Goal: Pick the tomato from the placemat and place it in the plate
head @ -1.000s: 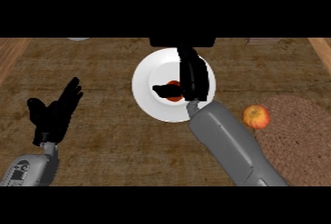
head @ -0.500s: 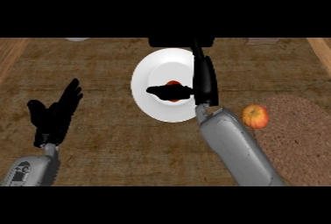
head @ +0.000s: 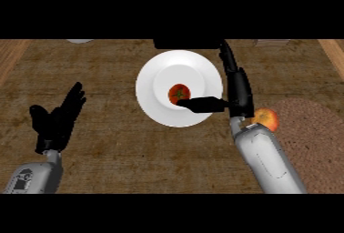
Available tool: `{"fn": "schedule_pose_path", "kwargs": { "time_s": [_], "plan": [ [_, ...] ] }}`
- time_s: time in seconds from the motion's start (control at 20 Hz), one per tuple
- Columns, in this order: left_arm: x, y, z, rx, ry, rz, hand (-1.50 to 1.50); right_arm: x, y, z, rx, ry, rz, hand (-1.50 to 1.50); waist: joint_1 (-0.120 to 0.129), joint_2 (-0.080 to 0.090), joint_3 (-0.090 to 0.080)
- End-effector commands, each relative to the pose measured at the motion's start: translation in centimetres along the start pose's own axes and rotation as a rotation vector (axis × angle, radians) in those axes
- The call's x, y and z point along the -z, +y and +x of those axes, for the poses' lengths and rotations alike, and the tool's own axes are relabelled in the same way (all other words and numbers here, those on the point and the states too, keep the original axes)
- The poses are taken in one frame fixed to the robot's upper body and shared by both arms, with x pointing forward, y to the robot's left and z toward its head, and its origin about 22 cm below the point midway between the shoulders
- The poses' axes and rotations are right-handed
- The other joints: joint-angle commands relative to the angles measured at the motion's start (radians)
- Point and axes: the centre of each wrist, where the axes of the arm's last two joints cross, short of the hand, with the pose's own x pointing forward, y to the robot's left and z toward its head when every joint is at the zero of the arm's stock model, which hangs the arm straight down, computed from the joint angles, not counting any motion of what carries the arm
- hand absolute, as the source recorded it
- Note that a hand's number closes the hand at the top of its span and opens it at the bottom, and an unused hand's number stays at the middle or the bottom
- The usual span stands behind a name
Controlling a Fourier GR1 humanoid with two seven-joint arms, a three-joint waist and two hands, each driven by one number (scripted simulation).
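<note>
- You can see the tomato (head: 178,92) lying in the middle of the white plate (head: 151,75)
- Your right hand (head: 236,91) is just beside the plate, fingers straight, holding nothing, and its thumb points at the tomato
- Your left hand (head: 59,119) rests open on the left
- An orange fruit (head: 266,119) sits at the brown placemat's (head: 312,132) edge

You are looking at a plain white plate (head: 151,98) on a dull brown counter (head: 107,68) streaked with darker wood grain, and the tomato (head: 178,93) at the plate's middle is red with a small dark green star on top. Right of the plate lies a reddish-brown placemat (head: 309,132) with a fine speckled weave, and at its plate-side edge a fruit (head: 266,119) shaded orange-red to yellow. Your left hand (head: 57,120) and right hand (head: 238,93) are black, on pale grey forearms (head: 269,159).
</note>
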Motion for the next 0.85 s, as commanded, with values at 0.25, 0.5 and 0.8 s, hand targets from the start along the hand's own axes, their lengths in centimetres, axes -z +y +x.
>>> {"fn": "schedule_pose_path", "kwargs": {
  "time_s": [0.25,0.5,0.8],
  "plan": [
    [1.3,0.4,0.0,0.0,0.012,0.012,0.0,-1.4,-3.4,-1.6,-0.015,-0.008,-0.033,-1.5,-0.002,0.0,0.0],
    [-0.4,1.0,1.2,-0.01,0.005,0.001,0.0,-0.4,-5.2,-4.5,-0.06,0.026,-0.04,-1.5,0.003,0.001,0.0],
    [-1.7,1.1,-0.5,0.003,0.011,-0.006,0.0,-2.2,-9.2,-3.6,-0.097,0.064,-0.022,-1.5,-0.001,-0.001,0.0]
  ]
}}
